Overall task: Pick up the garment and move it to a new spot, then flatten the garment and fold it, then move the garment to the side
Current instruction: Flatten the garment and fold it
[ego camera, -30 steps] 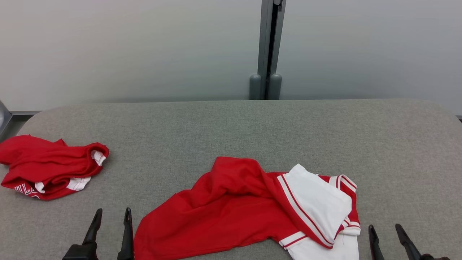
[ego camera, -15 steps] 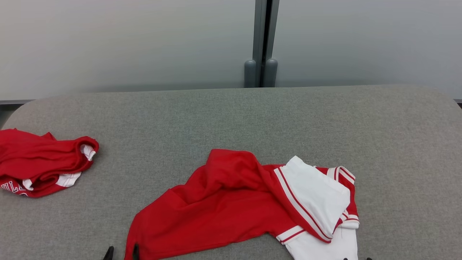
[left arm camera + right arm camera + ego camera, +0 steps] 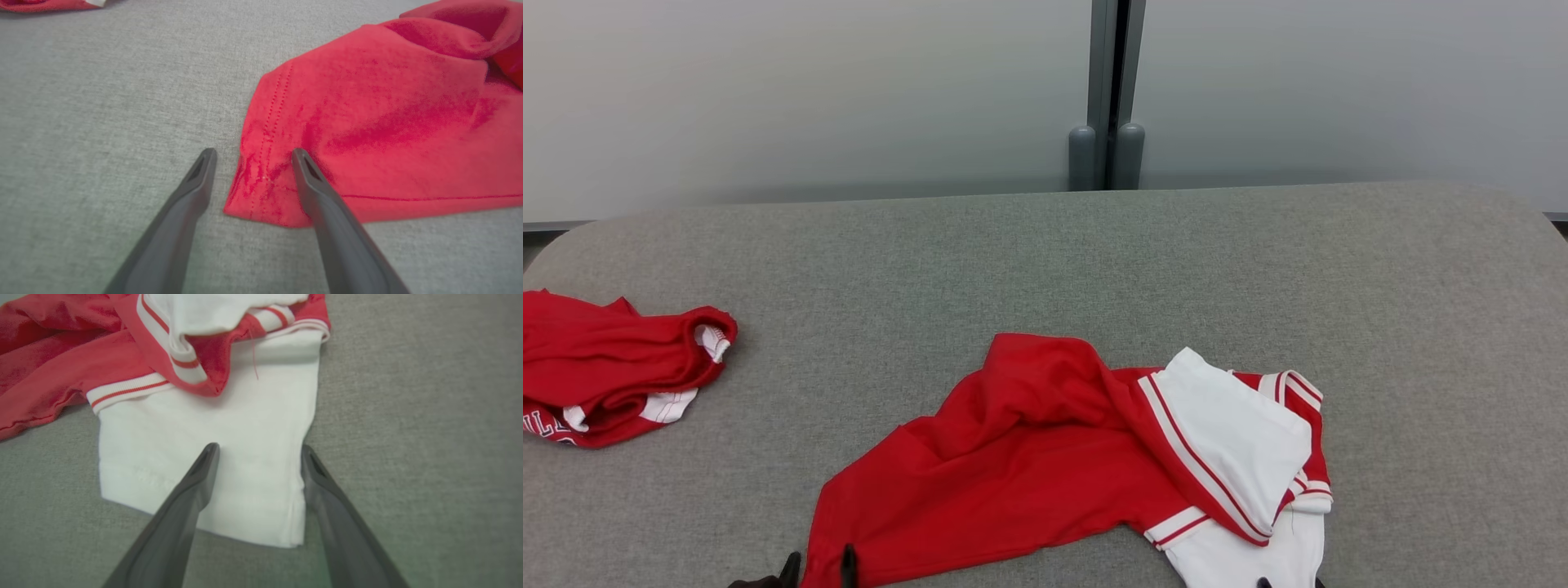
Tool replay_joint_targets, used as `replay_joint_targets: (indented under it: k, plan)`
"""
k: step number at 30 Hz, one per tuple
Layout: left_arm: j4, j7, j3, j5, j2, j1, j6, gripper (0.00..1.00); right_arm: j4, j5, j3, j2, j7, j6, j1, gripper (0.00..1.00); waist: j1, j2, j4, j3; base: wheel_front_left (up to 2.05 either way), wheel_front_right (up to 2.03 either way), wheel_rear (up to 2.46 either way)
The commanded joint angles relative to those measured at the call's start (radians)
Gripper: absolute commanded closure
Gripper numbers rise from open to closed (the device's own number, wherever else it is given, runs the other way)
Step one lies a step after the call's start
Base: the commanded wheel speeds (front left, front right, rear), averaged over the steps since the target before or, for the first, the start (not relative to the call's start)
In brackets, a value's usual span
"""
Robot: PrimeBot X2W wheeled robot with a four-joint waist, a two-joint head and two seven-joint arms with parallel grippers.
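Wrist views: left gripper [image 3: 251, 153] over garment [image 3: 388, 122] red corner, right gripper [image 3: 261, 449] over white end; jaws wide apart.

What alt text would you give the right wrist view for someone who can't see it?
The right gripper, its two dark fingers spread open, points at the white end of a rumpled red and white garment lying on a grey fabric tabletop.

Grey table [image 3: 1094, 253], pale wall [image 3: 768, 98] behind.
Crumpled red shirt [image 3: 605, 376] lies at its left edge; grey post [image 3: 1107, 82] beyond.
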Motion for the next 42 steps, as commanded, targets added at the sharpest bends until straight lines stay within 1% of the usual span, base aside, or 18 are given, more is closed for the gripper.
replay_joint_targets:
  k: [1, 8, 9, 10, 11, 12, 16, 20, 25, 29, 31, 34, 36, 38, 42]
  plan:
    - [0.013, 0.006, -0.011, -0.003, -0.012, -0.004, -0.007, 0.0, 0.013, 0.007, 0.018, 0.011, 0.009, 0.003, -0.002, 0.0, 0.0001, 0.0, 0.001, 0.0, 0.0, 0.0, 0.0]
    - [0.004, 0.006, -0.065, -0.044, -0.009, -0.013, -0.008, 0.0, -0.032, 0.021, 0.046, 0.008, 0.003, 0.003, -0.002, 0.0, 0.0001, 0.0, 0.003, -0.001, 0.0, 0.0, 0.0]
    - [0.004, 0.006, -0.068, -0.049, -0.007, -0.013, -0.008, 0.05, -0.038, 0.018, 0.048, 0.006, 0.003, 0.003, 0.001, 0.0, 0.0001, 0.0, 0.003, -0.002, 0.0, 0.0, 0.0]
    - [0.006, 0.006, -0.072, -0.056, -0.008, -0.015, -0.008, 0.56, -0.039, 0.019, 0.053, 0.006, 0.003, 0.003, 0.005, 0.02, 0.0001, 0.0, 0.003, -0.003, 0.0, 0.0, 0.0]
    - [0.007, 0.005, -0.075, -0.06, -0.008, -0.016, -0.008, 0.85, -0.04, 0.021, 0.055, 0.006, 0.003, 0.003, 0.006, 0.59, 0.0001, 0.0, 0.003, -0.004, 0.0, 0.0, 0.0]
    - [0.009, 0.005, -0.079, -0.066, -0.008, -0.017, -0.008, 1.0, -0.045, 0.021, 0.055, 0.006, 0.003, 0.003, 0.005, 1.0, 0.0001, 0.0, 0.003, -0.005, 0.0, 0.0, 0.0]
    - [0.001, 0.005, -0.094, -0.086, -0.006, -0.025, -0.008, 1.0, -0.067, 0.032, 0.048, 0.005, 0.002, 0.003, -0.001, 1.0, 0.0001, 0.0, 0.003, -0.004, 0.0, 0.0, 0.0]
    - [-0.044, 0.003, -0.087, -0.128, -0.005, -0.033, -0.005, 1.0, -0.124, 0.024, 0.033, 0.005, 0.001, 0.003, -0.002, 1.0, 0.0001, 0.0, 0.005, -0.003, 0.0, 0.0, 0.0]
    - [-0.158, 0.003, -0.088, -0.219, -0.011, -0.061, -0.005, 1.0, -0.247, 0.032, -0.01, 0.002, 0.002, 0.003, -0.017, 1.0, 0.0001, 0.0, 0.007, 0.008, 0.0, 0.0, 0.0]
    - [-0.245, 0.003, -0.102, -0.282, 0.005, -0.135, -0.005, 1.0, -0.323, 0.028, -0.034, -0.03, 0.001, 0.003, -0.102, 1.0, 0.0001, 0.0, 0.001, 0.034, 0.0, 0.0, 0.0]
    - [-0.268, 0.006, -0.123, -0.31, 0.022, -0.203, -0.005, 1.0, -0.337, 0.05, -0.051, -0.042, 0.001, 0.003, -0.176, 1.0, 0.0001, 0.0, -0.004, 0.054, 0.0, 0.0, 0.0]
    - [-0.286, 0.041, -0.14, -0.345, 0.049, -0.346, -0.005, 1.0, -0.327, 0.07, -0.049, -0.076, 0.001, 0.003, -0.334, 1.0, 0.0001, 0.0, -0.011, 0.101, 0.0, 0.0, 0.0]
    - [-0.279, 0.065, -0.149, -0.354, 0.064, -0.462, -0.005, 1.0, -0.302, 0.079, -0.036, -0.098, 0.005, 0.003, -0.464, 1.0, 0.0001, 0.0, -0.018, 0.134, 0.0, 0.0, 0.0]
    - [-0.257, 0.084, -0.126, -0.375, 0.06, -0.586, -0.005, 1.0, -0.265, 0.087, -0.024, -0.115, 0.014, 0.003, -0.605, 1.0, 0.0001, 0.0, -0.029, 0.17, 0.0, 0.0, 0.0]
    - [-0.187, 0.106, -0.109, -0.373, 0.083, -0.849, -0.005, 1.0, -0.163, 0.128, -0.007, -0.113, 0.035, 0.003, -0.887, 1.0, 0.0001, 0.0, -0.058, 0.227, 0.0, 0.0, 0.0]
